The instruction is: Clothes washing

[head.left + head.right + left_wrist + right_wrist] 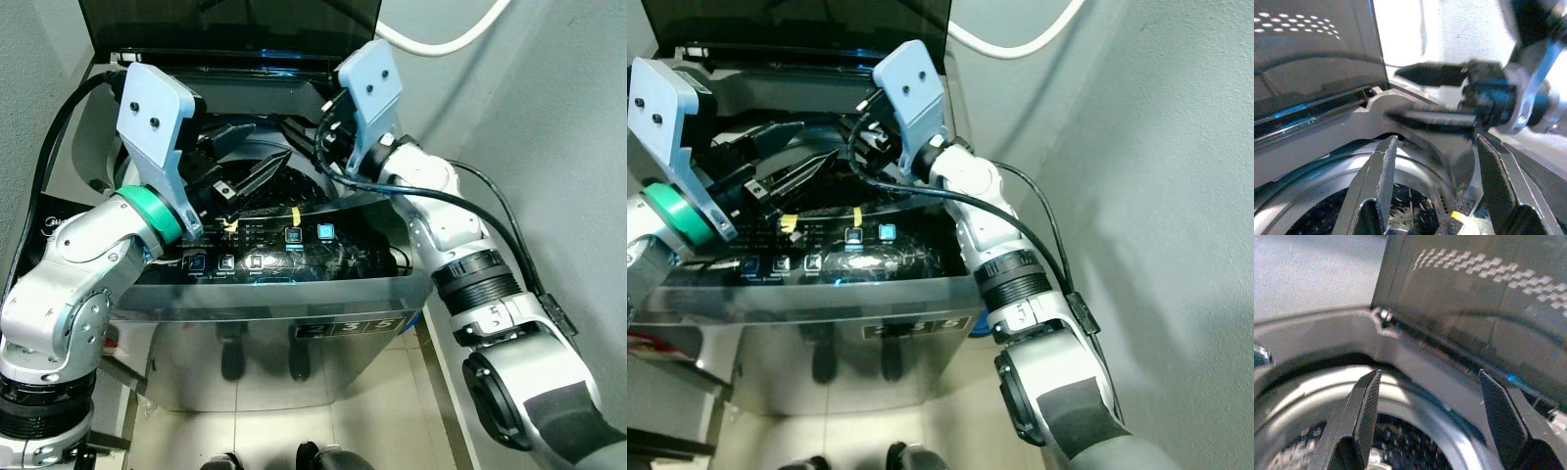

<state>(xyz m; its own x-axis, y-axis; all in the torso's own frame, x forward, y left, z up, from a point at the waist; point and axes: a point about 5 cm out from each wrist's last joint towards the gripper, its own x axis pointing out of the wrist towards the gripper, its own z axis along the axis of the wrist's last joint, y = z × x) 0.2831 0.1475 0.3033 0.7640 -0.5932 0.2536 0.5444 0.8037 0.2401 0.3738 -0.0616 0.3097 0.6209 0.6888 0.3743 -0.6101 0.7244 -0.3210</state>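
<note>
Top-load washing machine (294,294) sits centre of head view, lid (230,24) up at 12 o'clock, lit control panel (265,245) along its front edge w/ blue icons glowing. Both arms reach over the open drum (1415,440).

Left pincer (257,174) comes in from 9 o'clock, hovering over the drum mouth, fingers (1382,181) apart, nothing between them. Left wrist cam looks across the tub rim (1415,112) at the right pincer (1430,95) opposite, which is blurred there.

Right pincer (309,137) comes in from 3 o'clock, above the back-right of the opening, near the lid hinge. Fingers (1364,413) apart, empty; perforated drum wall visible below them.

No clothes made out in the drum; interior dark.

White hose (441,39) curves on the grey wall (549,127) at 1 o'clock. Tiled floor (372,411) at 6 o'clock.
</note>
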